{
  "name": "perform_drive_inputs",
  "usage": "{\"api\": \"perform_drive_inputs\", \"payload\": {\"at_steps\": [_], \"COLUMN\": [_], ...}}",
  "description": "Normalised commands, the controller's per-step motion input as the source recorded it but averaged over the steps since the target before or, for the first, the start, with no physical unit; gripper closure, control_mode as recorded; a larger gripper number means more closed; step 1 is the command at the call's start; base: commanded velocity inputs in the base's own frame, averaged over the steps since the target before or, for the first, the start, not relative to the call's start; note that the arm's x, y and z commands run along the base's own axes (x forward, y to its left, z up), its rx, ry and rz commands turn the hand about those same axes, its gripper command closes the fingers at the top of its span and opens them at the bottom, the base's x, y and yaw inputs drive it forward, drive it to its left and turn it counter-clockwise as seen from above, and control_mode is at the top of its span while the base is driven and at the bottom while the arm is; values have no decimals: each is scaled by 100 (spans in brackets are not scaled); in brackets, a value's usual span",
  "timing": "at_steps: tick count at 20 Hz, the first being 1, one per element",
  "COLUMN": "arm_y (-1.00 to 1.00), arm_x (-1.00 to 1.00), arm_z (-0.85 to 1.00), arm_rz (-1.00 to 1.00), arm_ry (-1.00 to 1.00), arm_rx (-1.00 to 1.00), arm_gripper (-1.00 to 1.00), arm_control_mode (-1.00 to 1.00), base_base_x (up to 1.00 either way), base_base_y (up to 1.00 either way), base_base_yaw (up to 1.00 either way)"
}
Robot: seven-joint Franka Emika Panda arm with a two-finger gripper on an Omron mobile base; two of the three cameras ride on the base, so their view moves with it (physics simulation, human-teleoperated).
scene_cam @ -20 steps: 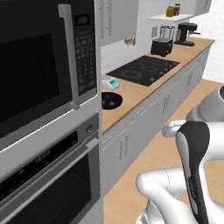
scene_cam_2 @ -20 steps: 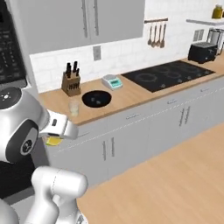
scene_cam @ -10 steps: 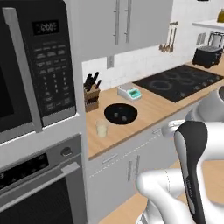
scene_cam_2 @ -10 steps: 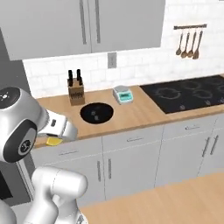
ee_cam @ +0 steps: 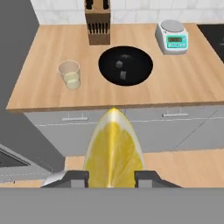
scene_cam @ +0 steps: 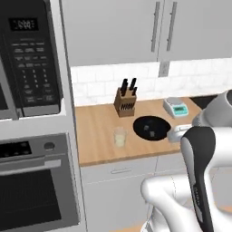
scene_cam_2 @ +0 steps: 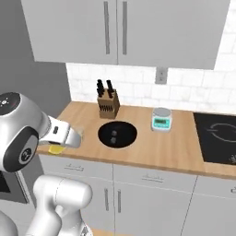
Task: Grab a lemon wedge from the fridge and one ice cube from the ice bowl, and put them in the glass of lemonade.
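My gripper (ee_cam: 111,177) is shut on the lemon wedge (ee_cam: 113,148), a bright yellow slice that stands between the two dark fingertips. In the right base view the lemon wedge (scene_cam_2: 56,148) peeks out under the white hand, in front of the counter's left end. The glass of lemonade (ee_cam: 70,74) stands on the wooden counter, left of the black ice bowl (ee_cam: 109,65), which holds a few ice cubes (ee_cam: 124,75). Both lie beyond the counter's front edge, apart from the gripper. From the left base view the glass of lemonade (scene_cam: 119,137) and ice bowl (scene_cam: 142,124) sit side by side. The fridge is out of view.
A wooden knife block (ee_cam: 97,24) stands behind the bowl against the tiled wall, and a small grey scale (ee_cam: 173,37) to its right. A microwave (scene_cam: 27,59) and oven (scene_cam: 31,181) tower on the left. A black cooktop (scene_cam_2: 219,138) lies far right.
The whole picture has swung as the base moved, so the glass, bowl and knife block now sit in front. The gripper has kept the lemon wedge throughout.
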Motion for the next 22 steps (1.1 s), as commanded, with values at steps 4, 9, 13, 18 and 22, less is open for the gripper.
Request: {"api": "perform_drive_inputs", "payload": {"at_steps": [4, 9, 13, 18, 22], "arm_y": [0, 0, 0, 0, 0], "arm_x": [0, 0, 0, 0, 0], "arm_z": [0, 0, 0, 0, 0], "arm_rz": [0, 0, 0, 0, 0], "arm_ry": [0, 0, 0, 0, 0], "arm_rx": [0, 0, 0, 0, 0], "arm_gripper": [100, 100, 100, 100, 100], "arm_control_mode": [100, 100, 100, 100, 100], "base_base_x": [32, 61, 61, 26, 34], "base_base_y": [-53, -20, -26, -25, -27], "base_base_yaw": [41, 16, 0, -9, -14]}}
